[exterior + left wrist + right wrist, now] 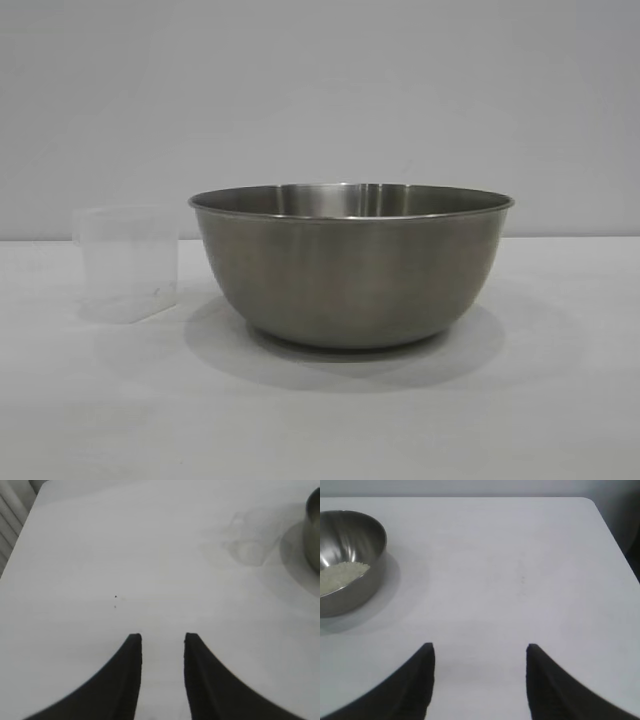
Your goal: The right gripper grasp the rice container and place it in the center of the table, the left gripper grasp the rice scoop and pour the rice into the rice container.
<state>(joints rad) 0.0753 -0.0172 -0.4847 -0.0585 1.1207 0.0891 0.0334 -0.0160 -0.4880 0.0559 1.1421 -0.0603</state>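
Rice [340, 575] lies inside the steel rice container [352, 265], which stands mid-table [560, 420] with the empty rice scoop [128, 265] upright just beside it. Left gripper [162, 640] hovers over bare tabletop, narrowly parted, holding nothing; right gripper [480, 650] likewise, wider apart.

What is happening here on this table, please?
Nothing is being handled now. The rice already lies inside the rice container, which stands on the table with the empty rice scoop beside it. The left gripper and the right gripper hover open over bare table, holding nothing.
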